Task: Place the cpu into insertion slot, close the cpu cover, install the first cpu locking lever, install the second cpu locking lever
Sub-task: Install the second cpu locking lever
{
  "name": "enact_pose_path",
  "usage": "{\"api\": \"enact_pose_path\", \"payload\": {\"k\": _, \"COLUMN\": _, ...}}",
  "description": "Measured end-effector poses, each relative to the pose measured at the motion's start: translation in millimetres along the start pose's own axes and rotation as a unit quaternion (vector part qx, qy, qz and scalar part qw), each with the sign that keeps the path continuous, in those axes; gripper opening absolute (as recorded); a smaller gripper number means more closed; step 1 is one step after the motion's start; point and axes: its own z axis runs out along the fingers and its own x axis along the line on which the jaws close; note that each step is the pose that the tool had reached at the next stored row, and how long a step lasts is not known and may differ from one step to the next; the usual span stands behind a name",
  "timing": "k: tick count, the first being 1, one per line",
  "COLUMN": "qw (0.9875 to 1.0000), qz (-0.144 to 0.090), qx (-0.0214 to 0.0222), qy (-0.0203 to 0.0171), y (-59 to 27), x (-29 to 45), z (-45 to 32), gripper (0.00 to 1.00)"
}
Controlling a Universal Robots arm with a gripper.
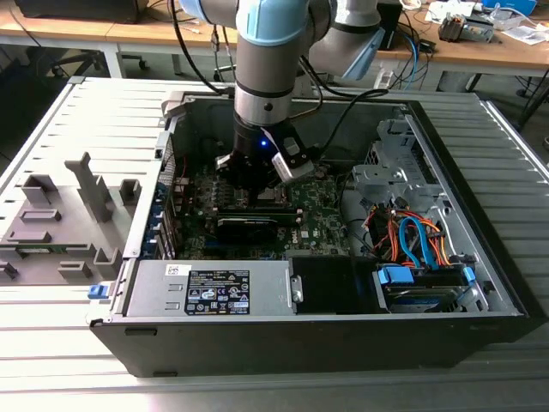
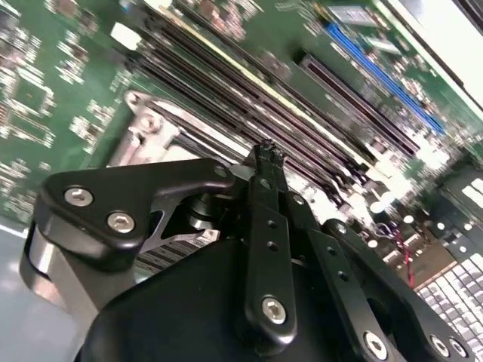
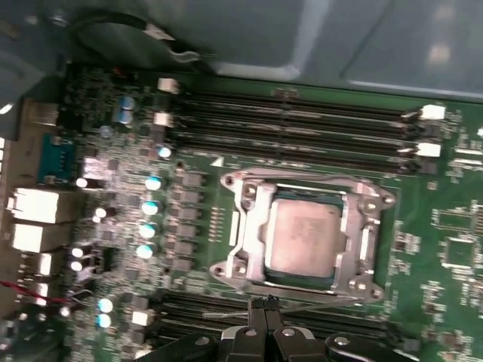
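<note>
My gripper (image 3: 266,303) hangs low over the green motherboard (image 1: 322,225) inside the open PC case (image 1: 480,283), fingers pinched together to a narrow tip, nothing between them. In the first wrist view the cpu (image 3: 303,240) already sits in the insertion slot (image 3: 243,265), with the cpu cover (image 3: 355,226) down flat around it, silver top showing through the window. So I judge placing and closing done; the step in hand is the locking levers. A thin lever wire (image 3: 298,305) runs along the socket edge just beside my fingertips; can't tell if they touch it. The move here calls for a push on that wire with the closed tip. The second wrist view has my fingertips (image 2: 269,154) close above the socket rim, memory slots (image 2: 226,90) beyond.
</note>
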Motion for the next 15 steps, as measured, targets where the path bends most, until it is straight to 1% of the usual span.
{"api": "enact_pose_path", "payload": {"k": 2, "qw": 1.0, "qz": 0.0, "qx": -0.0029, "qy": -0.0007, "y": -0.2, "x": 9.3, "z": 0.7, "gripper": 0.11}}
{"api": "enact_pose_path", "payload": {"k": 8, "qw": 0.9999, "qz": -0.012, "qx": -0.0062, "qy": -0.0013, "y": 0.2, "x": 17.3, "z": 3.3, "gripper": 0.11}}
{"api": "enact_pose_path", "payload": {"k": 11, "qw": 0.9997, "qz": -0.022, "qx": -0.0095, "qy": -0.0019, "y": 0.8, "x": 21.8, "z": 5.0, "gripper": 0.11}}
{"api": "enact_pose_path", "payload": {"k": 15, "qw": 0.9996, "qz": -0.027, "qx": -0.0111, "qy": -0.0022, "y": 1.0, "x": 22.7, "z": 7.5, "gripper": 0.11}}
